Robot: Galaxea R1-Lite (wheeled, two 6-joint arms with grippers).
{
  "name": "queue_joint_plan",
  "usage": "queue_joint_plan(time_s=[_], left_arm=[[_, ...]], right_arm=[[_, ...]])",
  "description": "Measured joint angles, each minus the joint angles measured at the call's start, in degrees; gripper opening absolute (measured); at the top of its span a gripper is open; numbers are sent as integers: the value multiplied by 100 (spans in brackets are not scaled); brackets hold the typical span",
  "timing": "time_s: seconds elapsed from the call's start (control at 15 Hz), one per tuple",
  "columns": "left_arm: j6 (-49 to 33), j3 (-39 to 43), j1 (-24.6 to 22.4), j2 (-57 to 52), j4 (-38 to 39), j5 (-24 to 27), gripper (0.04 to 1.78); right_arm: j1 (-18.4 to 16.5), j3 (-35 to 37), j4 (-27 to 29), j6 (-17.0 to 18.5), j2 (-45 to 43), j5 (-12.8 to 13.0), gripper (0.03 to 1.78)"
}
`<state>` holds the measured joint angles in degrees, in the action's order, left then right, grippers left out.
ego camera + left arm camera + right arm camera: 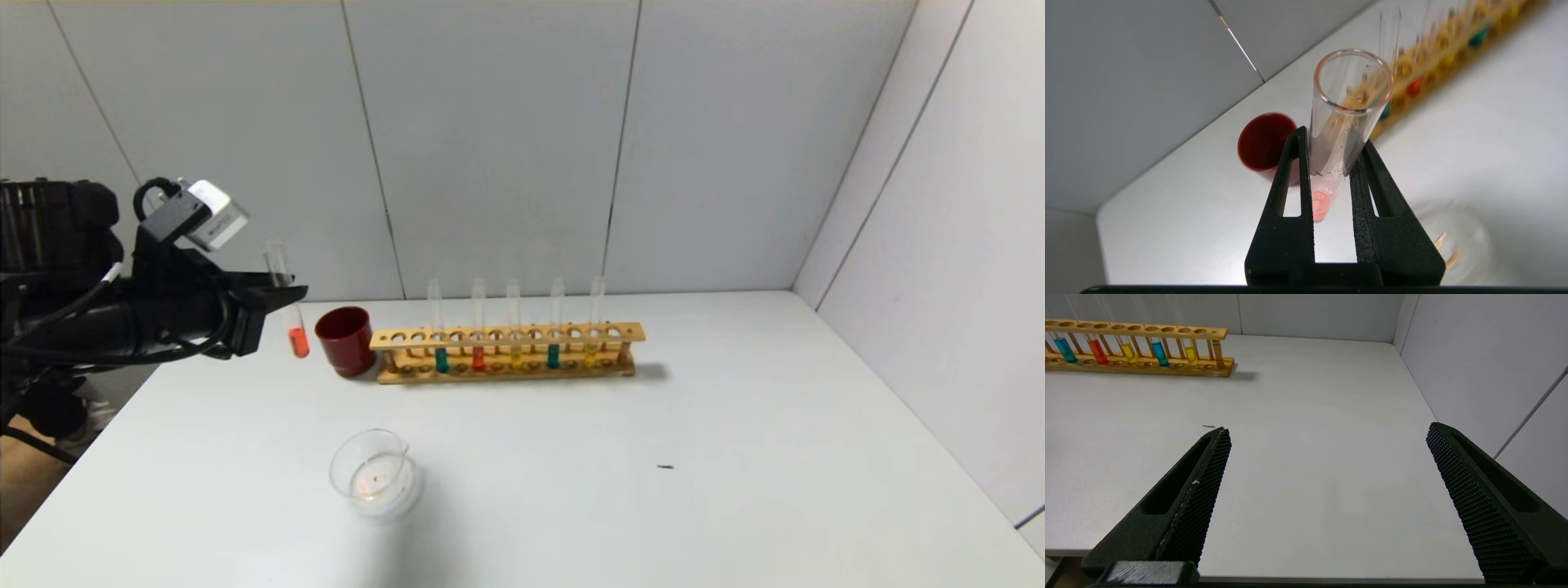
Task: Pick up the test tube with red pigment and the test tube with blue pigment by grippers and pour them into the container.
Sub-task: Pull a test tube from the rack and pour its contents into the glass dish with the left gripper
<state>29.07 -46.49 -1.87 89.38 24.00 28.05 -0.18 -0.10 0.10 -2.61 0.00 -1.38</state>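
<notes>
left pincer clenched on red-pigment tube | tube apparently upright | right pincer released

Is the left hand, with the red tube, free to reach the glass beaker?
Probably yes. The left hand holds the red tube raised beside the red cup; bare table lies between it and the beaker.

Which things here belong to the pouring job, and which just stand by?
Job: red-pigment tube in left gripper; blue-pigment tube; glass beaker; open right gripper.
Standing by: red cup; wooden rack; yellow tubes.
</notes>
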Motion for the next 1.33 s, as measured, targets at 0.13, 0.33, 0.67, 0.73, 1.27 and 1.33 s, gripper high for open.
queue_joint_plan(time_s=[0.13, 0.33, 0.67, 0.73, 1.27, 1.33], left_arm=[[1375, 311, -458, 107, 79, 789, 31], [3154, 430, -780, 345, 99, 1577, 31], [5567, 529, -695, 678, 77, 1588, 31], [5888, 534, -679, 712, 74, 1574, 31], [7247, 544, -277, 981, 48, 1298, 31], [7414, 538, -279, 1014, 50, 1252, 31]], right_arm=[[2, 0, 0, 0, 0, 0, 175], [0, 0, 0, 0, 0, 0, 175], [-2, 0, 0, 2, 0, 1, 175], [2, 0, 0, 0, 0, 1, 175], [0, 0, 0, 0, 0, 1, 175], [2, 0, 0, 0, 0, 0, 175]])
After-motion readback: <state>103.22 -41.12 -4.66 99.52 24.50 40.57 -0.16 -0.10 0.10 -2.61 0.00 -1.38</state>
